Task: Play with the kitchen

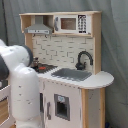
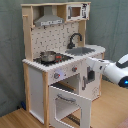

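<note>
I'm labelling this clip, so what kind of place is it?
Probably a robot lab or test room: a white-and-wood toy kitchen stands on a wooden floor before a grey curtain, with a white robot arm beside it.

— Where is the arm sitting?
— It is filling the first exterior view's left, white and bent. In the second exterior view it is reaching in from the right, and its gripper is pointing left.

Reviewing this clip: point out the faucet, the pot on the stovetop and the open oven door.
faucet (image 1: 83, 59), first exterior view, on its black arch.
pot (image 2: 48, 56), second exterior view, on its side wall.
oven door (image 2: 64, 102), second exterior view, on its front panel.
</note>
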Tool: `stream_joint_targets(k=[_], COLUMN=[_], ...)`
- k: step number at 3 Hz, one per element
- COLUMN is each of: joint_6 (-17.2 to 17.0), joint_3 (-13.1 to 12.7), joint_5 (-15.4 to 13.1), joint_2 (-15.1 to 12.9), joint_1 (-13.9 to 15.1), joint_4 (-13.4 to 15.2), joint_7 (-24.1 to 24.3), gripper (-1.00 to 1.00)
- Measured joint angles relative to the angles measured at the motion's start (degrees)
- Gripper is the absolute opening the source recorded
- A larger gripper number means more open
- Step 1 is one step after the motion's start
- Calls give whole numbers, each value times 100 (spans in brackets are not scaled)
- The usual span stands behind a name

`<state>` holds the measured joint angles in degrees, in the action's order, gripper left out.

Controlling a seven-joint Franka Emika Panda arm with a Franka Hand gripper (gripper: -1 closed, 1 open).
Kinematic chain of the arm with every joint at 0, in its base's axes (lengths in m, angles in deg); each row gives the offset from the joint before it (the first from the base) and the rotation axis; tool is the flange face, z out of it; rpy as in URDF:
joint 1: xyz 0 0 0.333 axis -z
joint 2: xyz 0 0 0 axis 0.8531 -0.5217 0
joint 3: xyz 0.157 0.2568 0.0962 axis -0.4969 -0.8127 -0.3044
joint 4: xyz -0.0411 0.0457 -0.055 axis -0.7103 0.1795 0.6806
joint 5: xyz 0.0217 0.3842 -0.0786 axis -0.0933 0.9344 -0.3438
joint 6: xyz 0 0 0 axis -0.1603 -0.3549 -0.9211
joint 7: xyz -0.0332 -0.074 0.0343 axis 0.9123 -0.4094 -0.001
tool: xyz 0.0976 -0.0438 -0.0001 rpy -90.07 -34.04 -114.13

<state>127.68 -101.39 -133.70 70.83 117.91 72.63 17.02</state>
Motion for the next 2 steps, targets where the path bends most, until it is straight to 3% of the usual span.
stream_joint_targets(k=[2], joint_6=[25], joint_3=[28], joint_5=[-291], joint_2=[-775], joint_1=[31], joint_4=[1110], joint_7=[637], gripper=[100])
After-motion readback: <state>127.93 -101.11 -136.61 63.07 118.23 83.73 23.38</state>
